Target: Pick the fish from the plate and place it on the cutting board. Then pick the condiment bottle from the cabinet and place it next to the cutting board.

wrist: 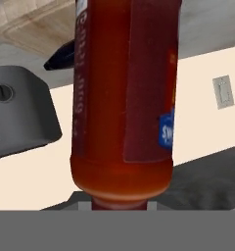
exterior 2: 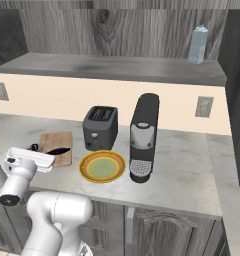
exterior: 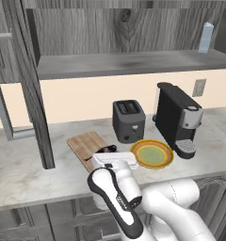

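I am on the second half of the job: my fingers are clamped on the condiment bottle [wrist: 124,98], which stands close before my hand camera, its red body and dark label running away from my fingertips. My gripper [exterior: 111,151] hangs low over the counter [exterior: 20,174] at the near edge of the cutting board [exterior: 86,143], though my own wrist hides the grip from behind, so I cannot quite judge how high the bottle sits. The fish [exterior 2: 58,150] already lies on the board, beyond my fingers; the plate [exterior 2: 102,166] beside them is bare. Next, I judge, I must lower the bottle upright onto bare counter just beside the board, then release.
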You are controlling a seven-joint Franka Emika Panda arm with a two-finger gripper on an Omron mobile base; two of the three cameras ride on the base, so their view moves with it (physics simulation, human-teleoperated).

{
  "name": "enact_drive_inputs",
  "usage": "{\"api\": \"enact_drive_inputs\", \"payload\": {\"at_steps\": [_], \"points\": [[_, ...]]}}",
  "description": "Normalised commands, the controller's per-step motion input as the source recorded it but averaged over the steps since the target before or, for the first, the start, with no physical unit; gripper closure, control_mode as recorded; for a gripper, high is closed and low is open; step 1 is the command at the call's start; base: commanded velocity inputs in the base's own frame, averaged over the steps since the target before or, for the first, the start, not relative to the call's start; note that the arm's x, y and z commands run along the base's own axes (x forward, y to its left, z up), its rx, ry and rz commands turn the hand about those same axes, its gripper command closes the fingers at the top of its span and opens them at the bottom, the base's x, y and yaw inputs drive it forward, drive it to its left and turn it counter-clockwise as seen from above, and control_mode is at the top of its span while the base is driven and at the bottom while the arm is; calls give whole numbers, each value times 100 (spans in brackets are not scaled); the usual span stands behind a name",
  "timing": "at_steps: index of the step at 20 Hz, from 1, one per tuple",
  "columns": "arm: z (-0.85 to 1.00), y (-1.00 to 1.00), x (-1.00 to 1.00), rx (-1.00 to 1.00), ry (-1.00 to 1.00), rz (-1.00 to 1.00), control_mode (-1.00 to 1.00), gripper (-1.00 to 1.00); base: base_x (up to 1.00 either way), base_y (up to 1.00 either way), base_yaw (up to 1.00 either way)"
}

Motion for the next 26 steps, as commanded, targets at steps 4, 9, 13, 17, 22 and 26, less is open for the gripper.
{"api": "enact_drive_inputs", "payload": {"at_steps": [4,9,13,17,22,26], "points": [[0,14,0,12,5,0,-100,100,0,0,0],[0,19,0,6,2,0,-100,100,0,0,0],[0,27,0,0,0,0,-100,100,0,0,0],[0,31,0,-2,0,-1,-100,100,0,0,0],[-8,34,3,-6,0,-1,-100,100,0,0,0],[-16,34,14,-8,-1,-1,-100,100,0,0,0]]}}
